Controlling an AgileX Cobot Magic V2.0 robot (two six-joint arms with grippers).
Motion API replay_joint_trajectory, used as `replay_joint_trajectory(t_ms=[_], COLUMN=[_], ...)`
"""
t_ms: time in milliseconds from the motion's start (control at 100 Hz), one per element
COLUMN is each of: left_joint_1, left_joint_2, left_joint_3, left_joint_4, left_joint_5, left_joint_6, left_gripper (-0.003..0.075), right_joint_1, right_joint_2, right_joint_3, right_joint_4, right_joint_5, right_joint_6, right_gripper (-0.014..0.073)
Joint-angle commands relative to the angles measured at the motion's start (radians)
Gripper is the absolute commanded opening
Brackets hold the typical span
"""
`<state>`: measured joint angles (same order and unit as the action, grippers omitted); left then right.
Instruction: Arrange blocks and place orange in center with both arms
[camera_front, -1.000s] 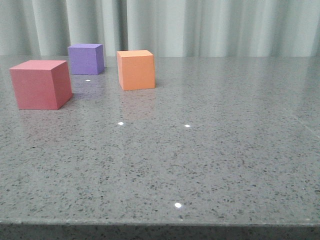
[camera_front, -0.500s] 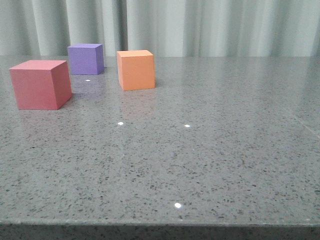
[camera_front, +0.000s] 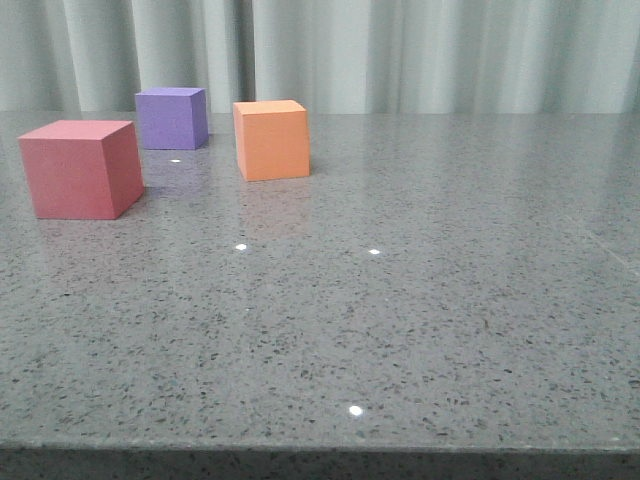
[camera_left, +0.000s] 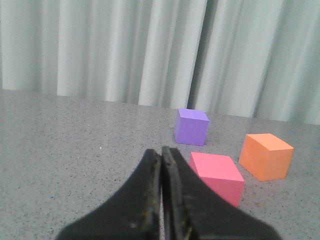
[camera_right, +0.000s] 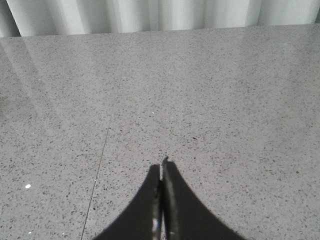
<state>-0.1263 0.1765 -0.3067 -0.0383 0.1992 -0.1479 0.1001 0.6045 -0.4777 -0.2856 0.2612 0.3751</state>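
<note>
Three cubes stand on the grey speckled table (camera_front: 400, 320) at the far left. The pinkish-red cube (camera_front: 80, 168) is nearest, the purple cube (camera_front: 172, 117) behind it, the orange cube (camera_front: 272, 139) to their right. No gripper shows in the front view. In the left wrist view my left gripper (camera_left: 161, 150) is shut and empty, short of the pinkish-red cube (camera_left: 217, 176); the purple cube (camera_left: 191, 126) and orange cube (camera_left: 265, 156) lie beyond. My right gripper (camera_right: 162, 165) is shut and empty over bare table; no cube shows in its view.
Pale curtains (camera_front: 400, 50) hang behind the table. The table's front edge (camera_front: 320, 445) runs across the bottom of the front view. A thin seam line (camera_right: 97, 170) crosses the tabletop in the right wrist view.
</note>
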Motion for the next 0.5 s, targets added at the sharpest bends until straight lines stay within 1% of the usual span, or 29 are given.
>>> replay_joint_trajectory(t_ms=[0, 280, 370, 490], left_joint_1=[-0.001, -0.001, -0.001, -0.001], left_joint_2=[0.113, 0.506, 0.610, 0.710], left_joint_3=[-0.142, -0.569, -0.677, -0.764], left_joint_4=[-0.010, -0.001, 0.010, 0.010], left_joint_5=[0.002, 0.350, 0.423, 0.479], left_joint_6=[-0.009, -0.009, -0.009, -0.009], left_gripper=[-0.0020, -0.0020, -0.0020, -0.0020], right_joint_1=[-0.007, -0.007, -0.007, -0.007], right_joint_2=[0.002, 0.002, 0.002, 0.002], right_joint_3=[-0.028, -0.028, -0.028, -0.028], right_joint_4=[-0.021, -0.021, -0.021, -0.021], right_joint_5=[-0.080, -0.080, -0.080, -0.080], right_joint_6=[-0.003, -0.003, -0.003, -0.003], right_gripper=[-0.0069, -0.0069, -0.0069, -0.0069])
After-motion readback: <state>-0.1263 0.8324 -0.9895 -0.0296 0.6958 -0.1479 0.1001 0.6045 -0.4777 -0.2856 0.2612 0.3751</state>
